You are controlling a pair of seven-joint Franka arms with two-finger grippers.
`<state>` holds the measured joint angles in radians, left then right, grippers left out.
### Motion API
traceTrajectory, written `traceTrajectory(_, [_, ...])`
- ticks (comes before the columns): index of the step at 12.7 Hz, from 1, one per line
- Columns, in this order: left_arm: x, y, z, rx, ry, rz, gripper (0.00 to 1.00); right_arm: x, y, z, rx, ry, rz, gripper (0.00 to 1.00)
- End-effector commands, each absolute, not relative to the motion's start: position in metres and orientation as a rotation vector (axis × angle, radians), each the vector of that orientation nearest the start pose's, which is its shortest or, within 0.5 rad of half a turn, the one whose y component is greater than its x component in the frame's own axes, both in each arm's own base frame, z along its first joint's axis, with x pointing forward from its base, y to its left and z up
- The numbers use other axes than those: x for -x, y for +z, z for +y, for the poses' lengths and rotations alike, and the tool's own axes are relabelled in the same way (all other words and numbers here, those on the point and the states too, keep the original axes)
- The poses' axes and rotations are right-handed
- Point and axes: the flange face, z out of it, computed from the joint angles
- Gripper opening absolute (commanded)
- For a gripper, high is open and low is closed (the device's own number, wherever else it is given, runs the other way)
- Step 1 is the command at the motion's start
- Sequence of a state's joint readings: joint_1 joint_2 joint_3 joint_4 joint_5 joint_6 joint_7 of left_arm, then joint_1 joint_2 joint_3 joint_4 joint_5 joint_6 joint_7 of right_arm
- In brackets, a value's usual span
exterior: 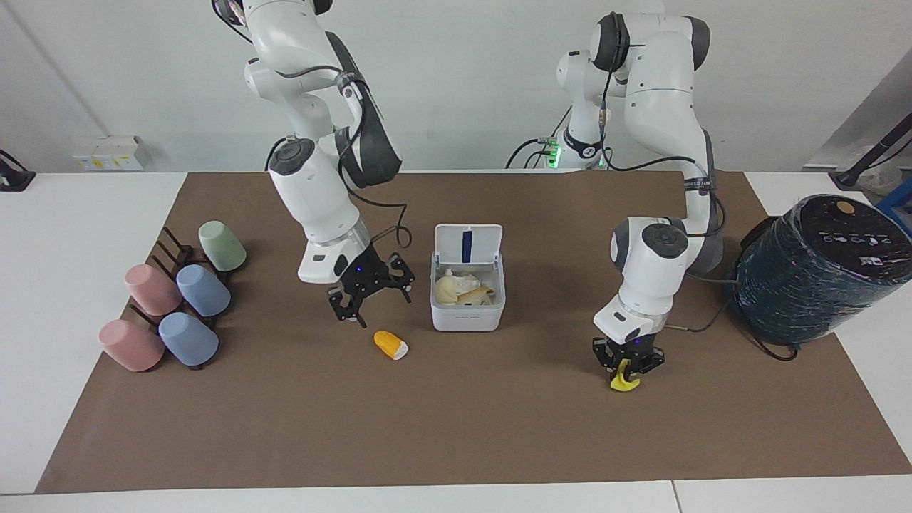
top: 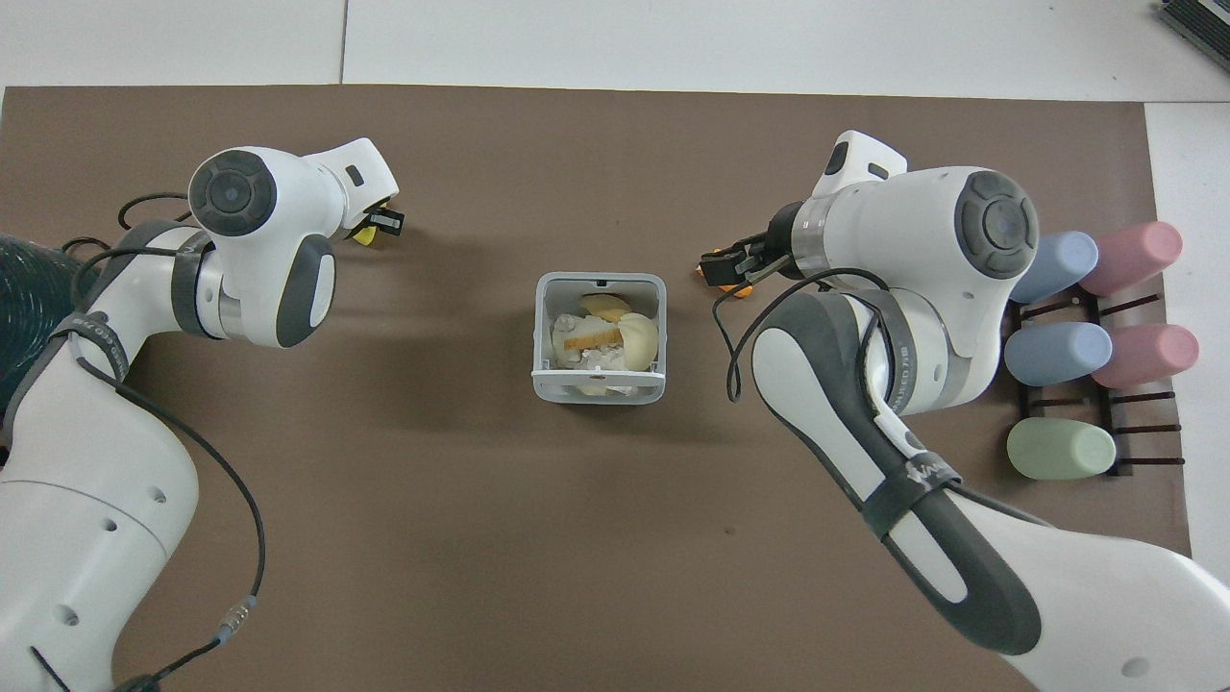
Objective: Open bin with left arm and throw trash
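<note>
L gripper (exterior: 627,365) fingers pinch curled yellow scrap (exterior: 624,382), long axis vertical, hanging below tips; mostly hidden overhead. R gripper (exterior: 370,296) fingers wide, over orange white-tipped piece (exterior: 391,344). Small white square plastic bin (exterior: 467,313) lid up.

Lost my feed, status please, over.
Left gripper shut on yellow scrap. Right gripper open over orange piece. Bin open, scraps inside. Nothing blocking.

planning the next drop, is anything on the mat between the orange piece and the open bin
Nothing visible: bare mat separates the orange piece from the open bin. The right gripper, open, hangs over the mat above that piece, not in the path.
</note>
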<state>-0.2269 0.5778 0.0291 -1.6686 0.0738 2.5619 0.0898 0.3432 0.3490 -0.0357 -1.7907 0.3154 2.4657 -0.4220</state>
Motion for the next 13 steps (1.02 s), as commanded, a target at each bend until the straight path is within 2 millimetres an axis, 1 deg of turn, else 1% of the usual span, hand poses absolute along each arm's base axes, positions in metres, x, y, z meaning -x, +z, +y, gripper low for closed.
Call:
traceTrajectory(1, [-0.699, 0.329, -0.144, 3.007, -0.449, 0.526, 0.0, -0.646, 0.346, 0.212, 2.78, -0.534, -0.98, 1.0])
traceTrajectory(2, [-0.708, 0.346, -0.151, 3.038, -0.42, 0.492, 0.0, -0.647, 0.33, 0.21, 2.778, -0.521, -1.019, 1.0])
traceTrajectory(3, [-0.708, 0.352, -0.17, 3.078, -0.356, 0.481, 0.0, -0.647, 0.316, 0.21, 2.771, -0.502, -1.069, 1.0])
traceTrajectory(4, [-0.707, 0.361, -0.183, 3.103, -0.299, 0.427, 0.0, -0.641, 0.302, 0.213, 2.771, -0.488, -1.088, 1.0])
traceTrajectory(5, [-0.708, 0.372, -0.192, 3.122, -0.279, 0.343, 0.0, -0.637, 0.297, 0.214, 2.773, -0.487, -1.092, 1.0])
traceTrajectory(7, [-0.697, 0.394, -0.227, 3.142, -0.209, 0.289, 0.0, -0.636, 0.296, 0.217, 2.77, -0.489, -1.1, 1.0])
traceTrajectory(8, [-0.692, 0.406, -0.239, 3.149, -0.169, 0.254, 0.0, -0.636, 0.296, 0.217, 2.771, -0.489, -1.097, 1.0])
traceTrajectory(9, [-0.684, 0.411, -0.249, 3.169, -0.104, 0.225, 0.0, -0.636, 0.295, 0.216, 2.772, -0.487, -1.098, 1.0])
traceTrajectory(10, [-0.675, 0.425, -0.255, 3.22, -0.057, 0.2, 0.0, -0.636, 0.294, 0.216, 2.772, -0.482, -1.099, 0.65])
traceTrajectory(11, [-0.664, 0.443, -0.27, 3.267, -0.049, 0.201, 0.0, -0.636, 0.294, 0.215, 2.773, -0.476, -1.095, 0.09])
traceTrajectory(12, [-0.653, 0.451, -0.288, 3.275, -0.028, 0.186, 0.0, -0.636, 0.295, 0.216, 2.777, -0.479, -1.085, 0.0])
traceTrajectory(13, [-0.641, 0.457, -0.307, 3.279, -0.015, 0.158, 0.0, -0.636, 0.296, 0.216, 2.78, -0.478, -1.072, 0.0])
